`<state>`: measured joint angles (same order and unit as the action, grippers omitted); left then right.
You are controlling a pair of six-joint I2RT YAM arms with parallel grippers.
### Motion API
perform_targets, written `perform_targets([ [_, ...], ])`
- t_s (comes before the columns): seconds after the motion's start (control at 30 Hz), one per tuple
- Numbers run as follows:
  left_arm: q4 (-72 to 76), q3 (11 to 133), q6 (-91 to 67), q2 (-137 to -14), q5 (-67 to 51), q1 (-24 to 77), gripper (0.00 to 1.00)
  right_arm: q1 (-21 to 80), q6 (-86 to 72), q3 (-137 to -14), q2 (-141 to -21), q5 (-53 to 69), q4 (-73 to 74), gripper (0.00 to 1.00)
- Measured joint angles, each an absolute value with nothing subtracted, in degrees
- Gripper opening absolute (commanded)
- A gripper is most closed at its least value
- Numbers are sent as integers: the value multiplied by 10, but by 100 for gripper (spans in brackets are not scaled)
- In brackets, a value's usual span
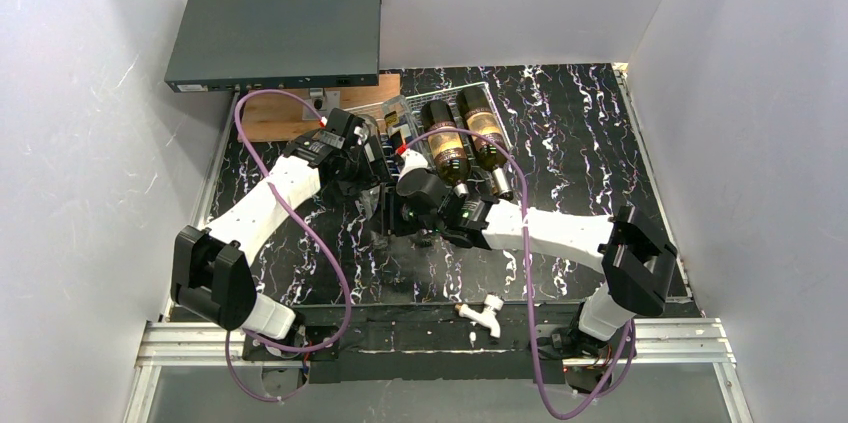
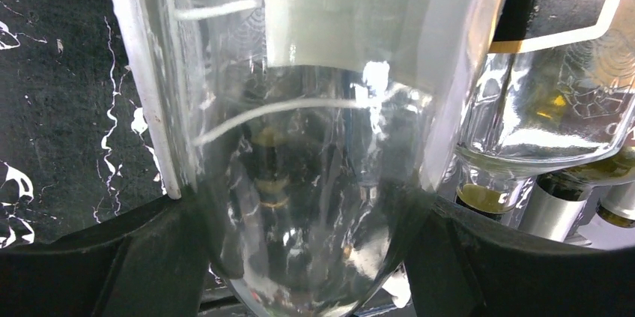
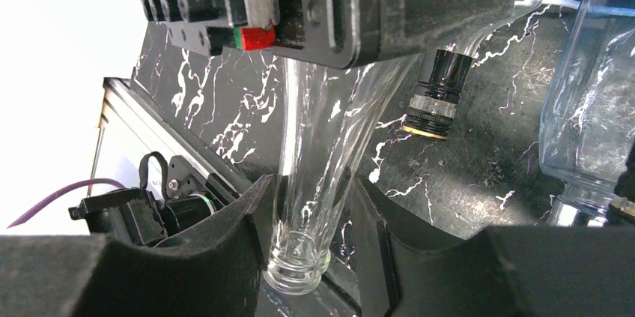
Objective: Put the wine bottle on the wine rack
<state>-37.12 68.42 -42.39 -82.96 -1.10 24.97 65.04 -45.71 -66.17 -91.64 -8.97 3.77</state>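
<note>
The white wire wine rack [image 1: 470,91] sits near the middle of the far edge of the black marbled worktop [image 1: 580,143]. Two brown bottles [image 1: 447,143] with tan labels lie in it side by side, necks toward the near edge. Two clear bottles lie just left of them, the farther left one a wine bottle with its body over the rack's wires; whether it is seated in a slot cannot be told. The left gripper [image 2: 303,212] clamps its shoulder, and the right gripper [image 3: 314,197] pinches its neck just above the mouth. One grey metal box [image 1: 275,33] sits at the far-left corner.
</note>
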Motion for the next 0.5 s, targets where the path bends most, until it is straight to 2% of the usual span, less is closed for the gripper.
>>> perform_targets([
  [0.03, -372, 684, -422, -830, -11, 249, 44, 651, -458, -659, -916, -91, 34, 23],
  [0.17, -380, 691, -410, -831, -11, 249, 64, 653, -463, -652, -916, -97, 21, 19],
  [0.27, -391, 704, -400, -831, -6, 249, 71, 653, -464, -650, -917, -101, 11, 17],
  [0.4, -423, 738, -386, -831, 13, 245, 97, 653, -463, -650, -917, -105, -17, 17],
  [0.5, -443, 771, -377, -825, 29, 236, 98, 649, -465, -649, -924, -121, -18, 16],
])
